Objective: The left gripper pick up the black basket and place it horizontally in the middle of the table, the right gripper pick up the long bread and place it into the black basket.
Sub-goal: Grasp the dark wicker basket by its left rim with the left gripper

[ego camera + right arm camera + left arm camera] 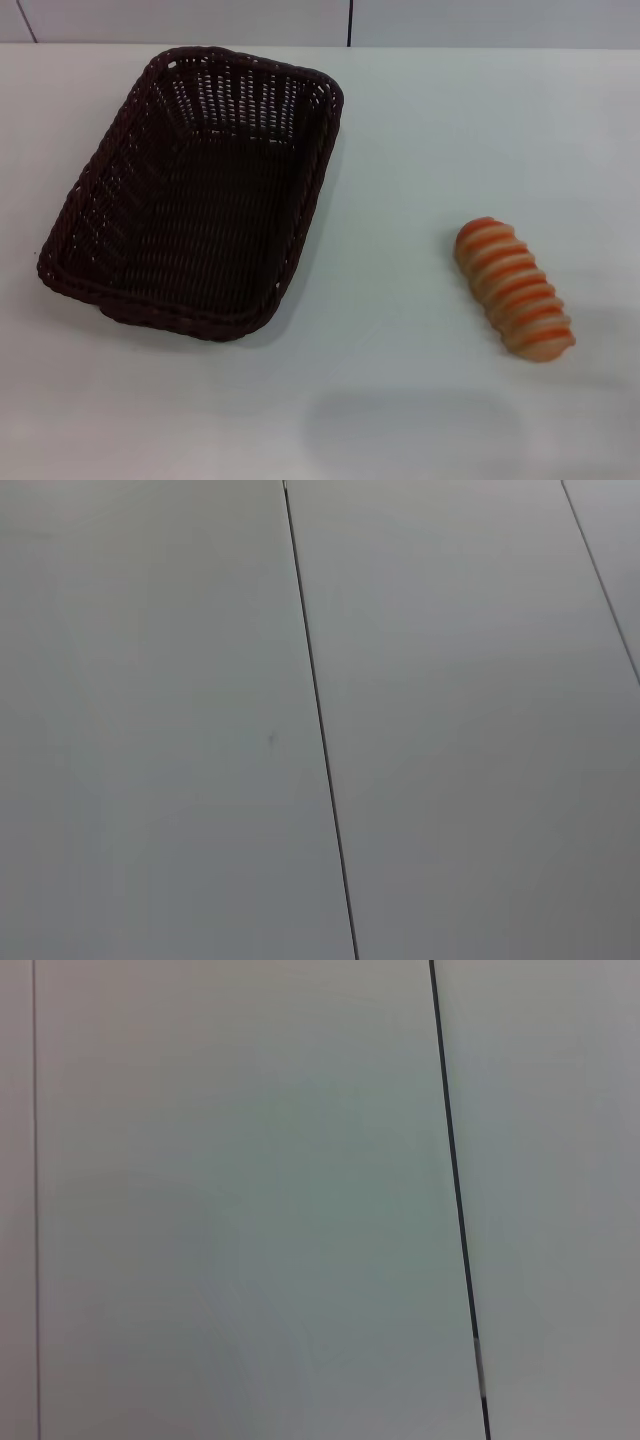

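The black basket (195,195) lies on the left half of the white table (400,400) in the head view, its long side running from near-left to far-right, and it is empty. The long bread (514,288), cream with orange-brown ridges, lies on the table at the right, well apart from the basket. Neither gripper shows in any view. Both wrist views show only plain white panels with thin dark seams.
The table's far edge meets a pale wall with a dark vertical seam (350,22). A faint shadow lies on the table near the front edge (400,425).
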